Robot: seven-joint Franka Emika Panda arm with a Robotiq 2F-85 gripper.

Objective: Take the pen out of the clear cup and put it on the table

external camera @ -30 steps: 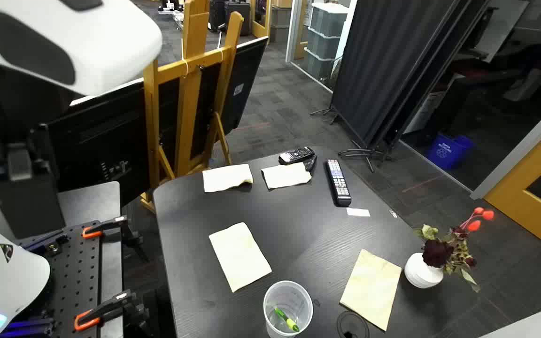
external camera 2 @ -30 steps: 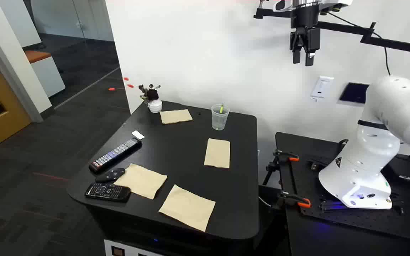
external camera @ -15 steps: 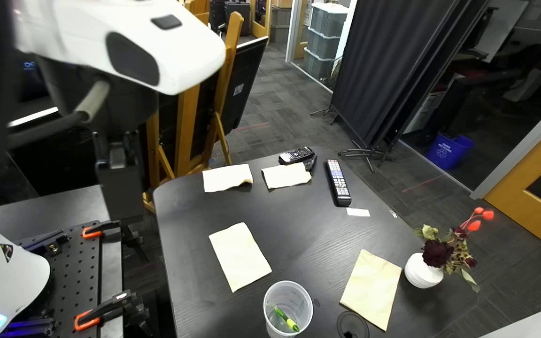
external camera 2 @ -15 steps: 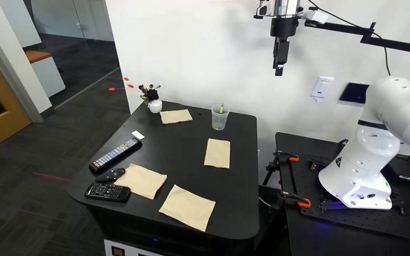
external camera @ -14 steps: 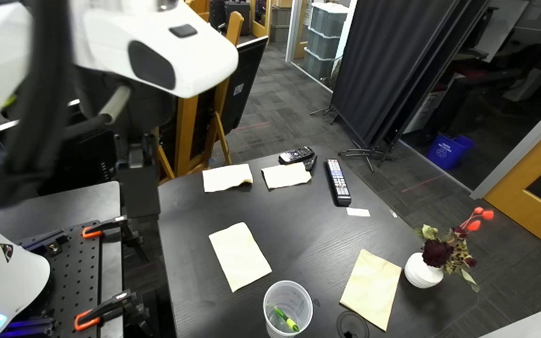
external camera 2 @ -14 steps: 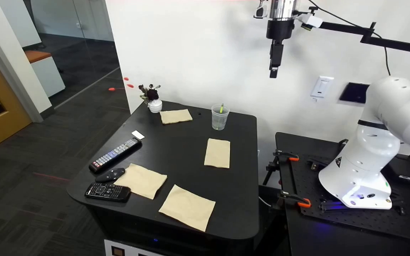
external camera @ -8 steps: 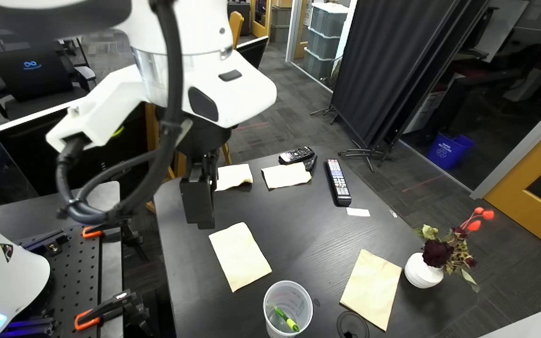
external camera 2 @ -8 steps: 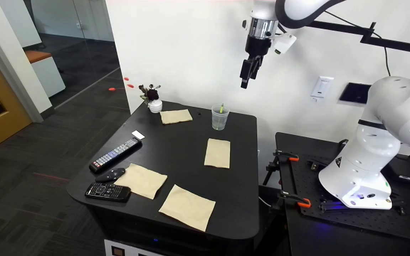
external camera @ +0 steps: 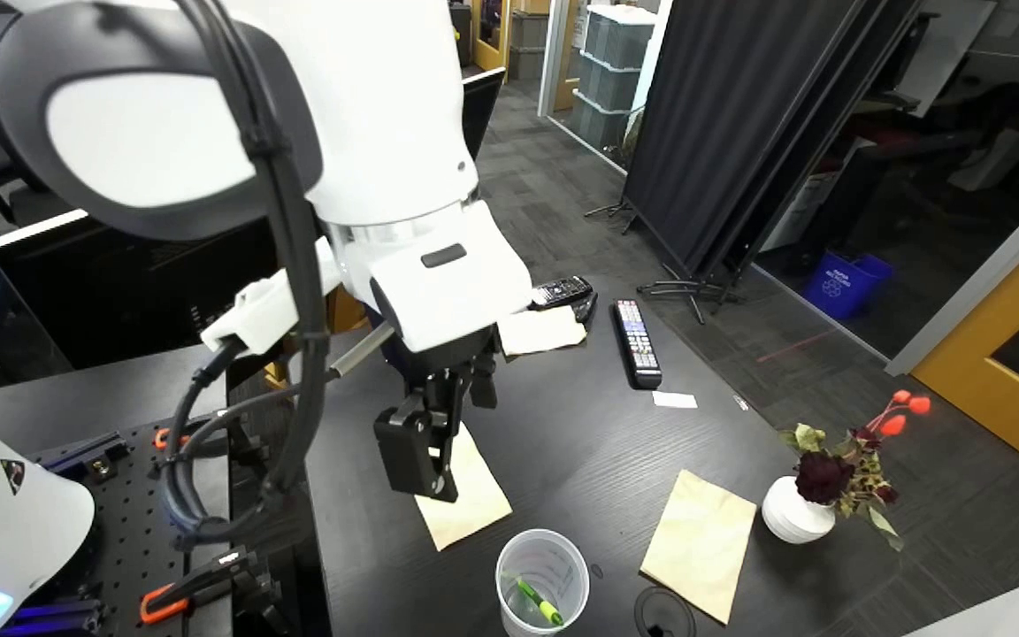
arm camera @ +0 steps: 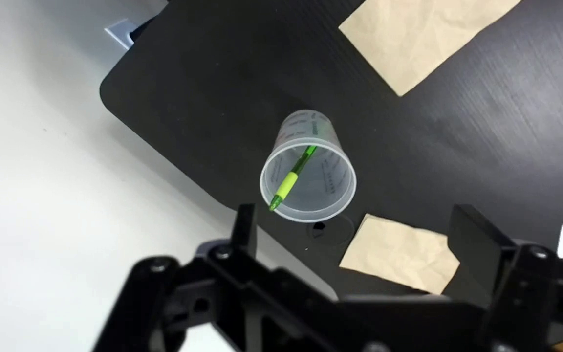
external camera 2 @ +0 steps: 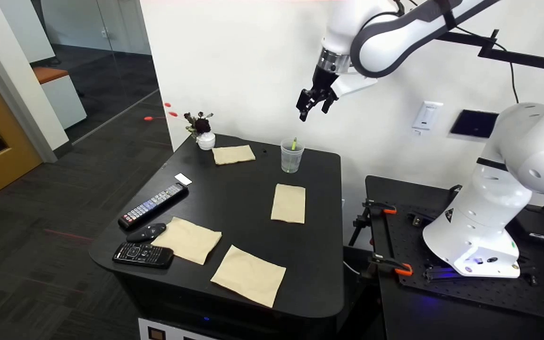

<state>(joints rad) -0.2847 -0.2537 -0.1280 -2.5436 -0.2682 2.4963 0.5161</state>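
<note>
In the wrist view the pen leans in the cup, its upper end towards seven o'clock, with paper on the table at the cup's four o'clock, while the claw, jaws spread wide, hangs apart at the cup's one o'clock in an exterior view.

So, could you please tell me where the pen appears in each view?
In an exterior view: the pen is near the bottom, just right of centre.
In an exterior view: the pen is slightly above and right of centre.
Wrist view: the pen is almost at the centre.
Landmark in all three: the cup holding it.
</note>
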